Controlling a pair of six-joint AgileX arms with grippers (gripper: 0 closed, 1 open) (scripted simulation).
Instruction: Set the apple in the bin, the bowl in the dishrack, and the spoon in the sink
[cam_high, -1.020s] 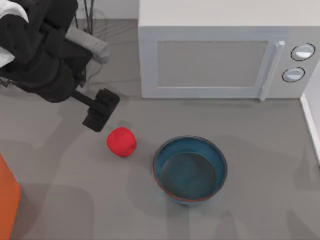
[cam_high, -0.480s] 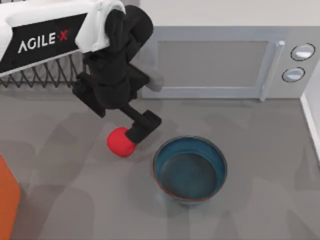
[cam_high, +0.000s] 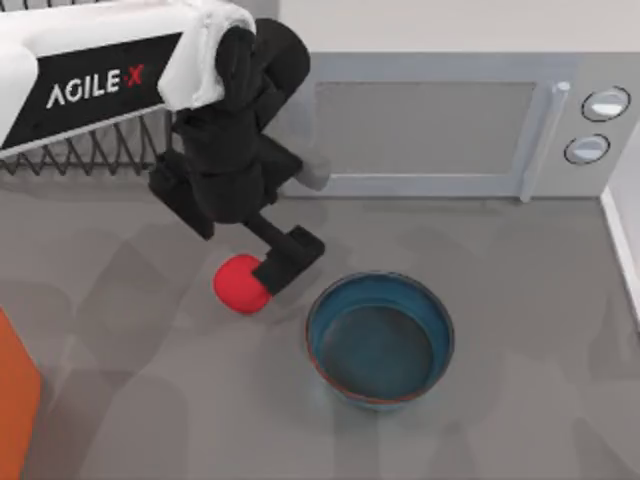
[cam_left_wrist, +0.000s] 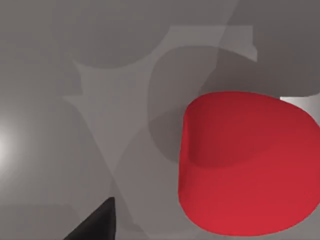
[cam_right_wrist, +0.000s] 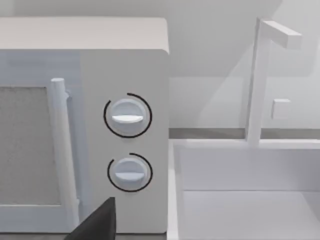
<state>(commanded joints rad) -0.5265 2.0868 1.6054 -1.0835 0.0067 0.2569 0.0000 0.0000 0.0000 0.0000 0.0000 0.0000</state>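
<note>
My left arm reaches in from the tabletop's far left edge, its white link lettered AGILE-X lying over the black thin-wire dishrack (cam_high: 95, 155) with its rows of upright prongs at the far left corner. The left gripper (cam_high: 285, 262) hangs low over the grey tabletop (cam_high: 520, 300), its black tip overlapping the right side of the small round matte red apple (cam_high: 238, 285). I cannot tell from above whether the jaws are spread or pinching the fruit. In the left wrist view the apple (cam_left_wrist: 245, 165) sits close on the grey surface, with one dark fingertip (cam_left_wrist: 97, 222) showing well to one side of it and apart from it; the other finger is out of frame.

The apple lies left of centre on the tabletop. Just beside it, toward the right and slightly nearer the front edge, stands the round deep teal-blue bowl (cam_high: 380, 338) with its thin reddish-brown rim, upright and apart from the apple.

A white microwave (cam_high: 450, 110) with two round dials runs along the far edge. An orange block (cam_high: 15, 400) sits at the near left edge.

In the right wrist view I see the microwave's dials (cam_right_wrist: 127, 117), a white sink basin (cam_right_wrist: 250, 200) just beside it with a white faucet (cam_right_wrist: 260, 75), and one dark fingertip (cam_right_wrist: 100, 222) of the right gripper; I cannot tell how its jaws stand.
</note>
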